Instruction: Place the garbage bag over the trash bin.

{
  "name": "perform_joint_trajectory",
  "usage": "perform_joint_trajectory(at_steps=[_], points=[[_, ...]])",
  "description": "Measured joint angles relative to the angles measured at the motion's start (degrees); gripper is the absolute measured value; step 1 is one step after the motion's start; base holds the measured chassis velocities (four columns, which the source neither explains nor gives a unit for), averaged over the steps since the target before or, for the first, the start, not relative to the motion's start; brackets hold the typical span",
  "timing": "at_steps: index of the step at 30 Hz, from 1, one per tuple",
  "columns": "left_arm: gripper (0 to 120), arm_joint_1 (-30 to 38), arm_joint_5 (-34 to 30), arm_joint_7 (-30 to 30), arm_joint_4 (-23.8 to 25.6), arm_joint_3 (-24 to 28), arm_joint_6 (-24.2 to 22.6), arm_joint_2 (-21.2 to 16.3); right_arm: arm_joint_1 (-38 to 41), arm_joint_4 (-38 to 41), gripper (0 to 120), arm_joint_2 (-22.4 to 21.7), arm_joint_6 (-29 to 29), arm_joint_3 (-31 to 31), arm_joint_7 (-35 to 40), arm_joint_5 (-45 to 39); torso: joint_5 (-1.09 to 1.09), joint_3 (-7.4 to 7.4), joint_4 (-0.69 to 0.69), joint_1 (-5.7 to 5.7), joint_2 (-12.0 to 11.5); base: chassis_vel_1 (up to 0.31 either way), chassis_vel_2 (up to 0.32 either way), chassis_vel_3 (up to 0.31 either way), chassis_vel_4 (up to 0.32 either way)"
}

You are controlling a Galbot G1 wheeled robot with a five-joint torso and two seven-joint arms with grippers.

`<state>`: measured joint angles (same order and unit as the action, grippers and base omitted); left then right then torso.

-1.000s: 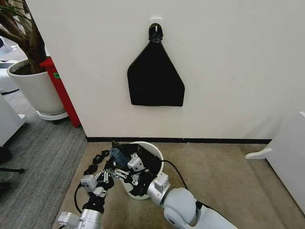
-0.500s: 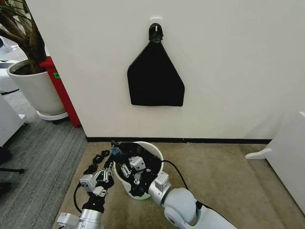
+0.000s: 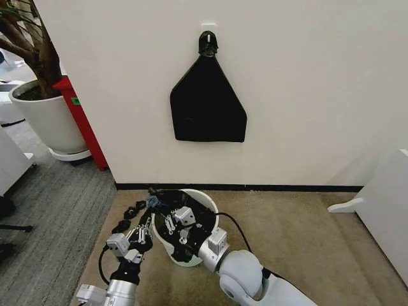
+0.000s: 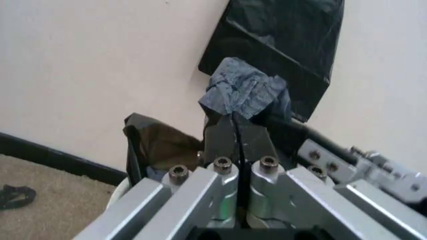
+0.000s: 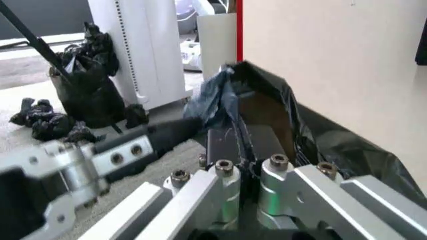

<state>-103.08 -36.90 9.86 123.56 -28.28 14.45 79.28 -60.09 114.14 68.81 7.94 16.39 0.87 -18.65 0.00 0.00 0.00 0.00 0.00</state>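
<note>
Head view: the trash bin (image 3: 191,252) stands on the carpet near the wall, mouth up, its long axis upright. The garbage bag (image 3: 171,210) is draped into and over its far-left rim. The left gripper (image 3: 145,224) reaches the rim from the left; the right gripper (image 3: 173,222) sits over the mouth, just beside it. The two sets of fingers meet at the same stretch of bag.

Left wrist view: the left fingers (image 4: 221,142) are pressed together on a bunched, greyish fold of the garbage bag (image 4: 245,94), which sticks up past the tips. Beyond and below them, more bag film (image 4: 157,142) hangs over the bin edge. The right arm's metal links lie just beside.

Right wrist view: the right fingers (image 5: 227,145) are also closed on bag film, the garbage bag (image 5: 293,130) opening out ahead of the tips like a tent, its mouth facing up and away.

Risks, as I judge them: both grips are narrow pinches on thin, slick plastic, so the film could slip out or tear if the two arms pull apart unevenly. The fingers are crowded and could knock each other. The light bin could tip or slide if the bag drags on its rim, leaving only one side covered.
</note>
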Motion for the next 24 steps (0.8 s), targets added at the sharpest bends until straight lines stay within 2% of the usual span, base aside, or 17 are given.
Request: perform_joint_trajectory(at_steps=[5, 11, 13, 20, 21, 24], points=[[10, -0.01, 0.21, -0.08, -0.21, -0.03, -0.01, 0.08, 0.18, 0.65, 0, 0.42, -0.01, -0.44, 0.84, -0.61, 0.0, 0.0, 0.0, 0.0, 0.0, 0.0, 0.0, 0.0, 0.0], [36, -0.16, 0.63, -0.1, -0.77, 0.05, -0.02, 0.26, 0.55, 1.57, 0, 0.92, -0.01, -1.55, 1.94, -1.59, 0.0, 0.0, 0.0, 0.0, 0.0, 0.0, 0.0, 0.0, 0.0], [39, -0.2, 0.71, -0.11, -0.87, 0.07, -0.01, 0.29, 0.59, 1.76, 0, 1.0, 0.0, -1.69, 2.1, -1.75, 0.0, 0.0, 0.0, 0.0, 0.0, 0.0, 0.0, 0.0, 0.0], [69, -0.06, 1.33, -0.62, -2.58, 0.77, -0.1, 0.29, 0.91, 4.93, 0, 1.46, 0.48, -2.22, 5.11, -4.3, 0.0, 0.0, 0.0, 0.0, 0.0, 0.0, 0.0, 0.0, 0.0], [69, -0.06, 1.33, -0.62, -2.58, 0.77, -0.1, 0.29, 0.91, 4.93, 0, 1.46, 0.48, -2.22, 5.11, -4.3, 0.0, 0.0, 0.0, 0.0, 0.0, 0.0, 0.0, 0.0, 0.0], [81, 0.26, 1.81, -0.95, -3.46, 1.31, -0.34, 0.11, 0.77, 6.61, 0, 1.3, 0.73, -2.14, 5.77, -4.81, 0.0, 0.0, 0.0, 0.0, 0.0, 0.0, 0.0, 0.0, 0.0]])
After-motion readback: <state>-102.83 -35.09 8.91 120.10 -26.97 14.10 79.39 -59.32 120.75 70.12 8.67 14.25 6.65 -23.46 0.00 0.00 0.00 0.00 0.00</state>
